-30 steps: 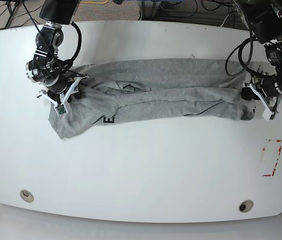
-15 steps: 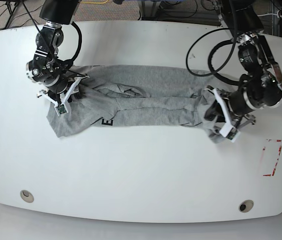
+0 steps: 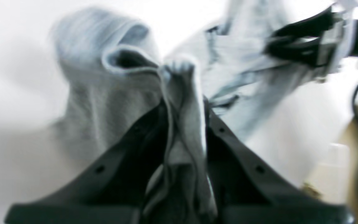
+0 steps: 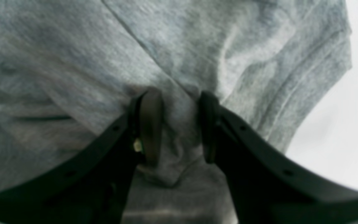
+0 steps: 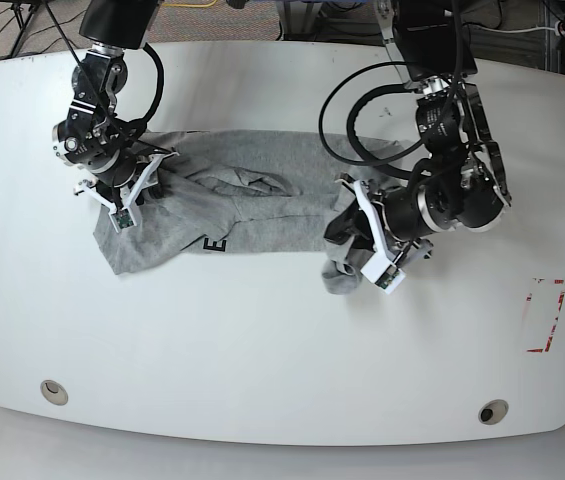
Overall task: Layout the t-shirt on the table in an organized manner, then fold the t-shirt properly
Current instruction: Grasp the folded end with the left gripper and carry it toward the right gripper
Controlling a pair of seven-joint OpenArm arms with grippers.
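In the base view, the heather-grey t-shirt [image 5: 282,232] is found on the white glossy tabletop [image 5: 262,340], laid as a crumpled band from about 10 o'clock, through the upper middle, toward 2 o'clock. Part of its 2 o'clock end is hidden by the left arm [image 5: 442,150]. A single black letter "E" [image 5: 216,244], turned on its side, can be read on the cloth at the band's lower edge, toward 9 o'clock from the tabletop's centre.

The left gripper [image 3: 185,118] is seen with its fingers clamped on a raised, gathered fold of the t-shirt. Folds of cloth are drawn up between the fingertips, and a loose, curled flap is noted at 11 o'clock from them. In the base view, a rumpled lobe of fabric is seen directly beneath this gripper, close to the tabletop's centre.

The right gripper [image 4: 179,124] is positioned over the t-shirt's 10 o'clock end. Its fingers are clamped on a ridge of cloth, with creases spread toward 11 o'clock in the wrist view.

A red-and-white tape mark [image 5: 559,318] is recorded between 3 and 4 o'clock. Round grommet holes are noted at 8 o'clock [image 5: 53,392] and between 4 and 5 o'clock [image 5: 493,412].
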